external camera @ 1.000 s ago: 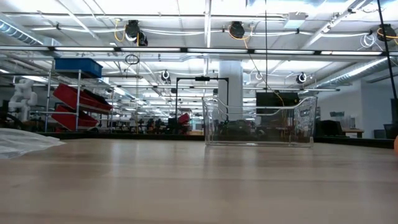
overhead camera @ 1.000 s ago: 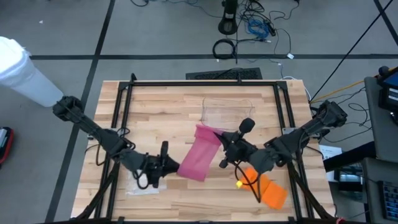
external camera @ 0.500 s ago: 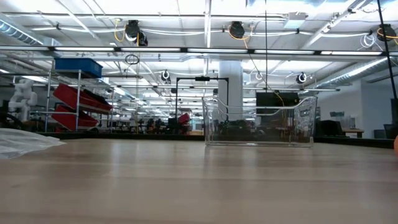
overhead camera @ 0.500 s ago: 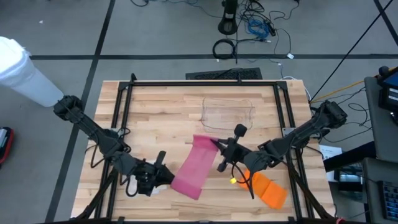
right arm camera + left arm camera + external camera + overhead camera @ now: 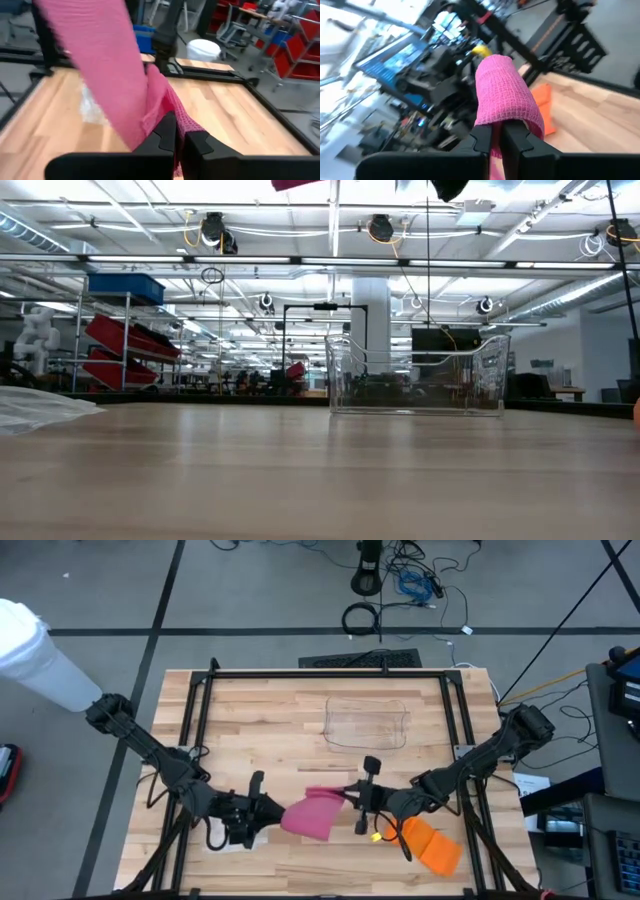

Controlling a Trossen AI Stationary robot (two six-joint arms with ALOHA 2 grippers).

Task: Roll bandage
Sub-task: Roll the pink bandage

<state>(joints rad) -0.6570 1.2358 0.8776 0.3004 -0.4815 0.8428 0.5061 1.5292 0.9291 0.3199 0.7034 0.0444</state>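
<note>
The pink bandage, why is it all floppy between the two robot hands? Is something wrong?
Nothing looks broken. The pink bandage hangs slack and folded in the air because the left gripper and right gripper each pinch one end, close together. The orange bandage lies flat on the table, untouched.

Pink woven bandage [image 5: 312, 813]: a slack, partly folded strip held above the table's near half, about 6 o'clock from centre, ends pinched.
</note>
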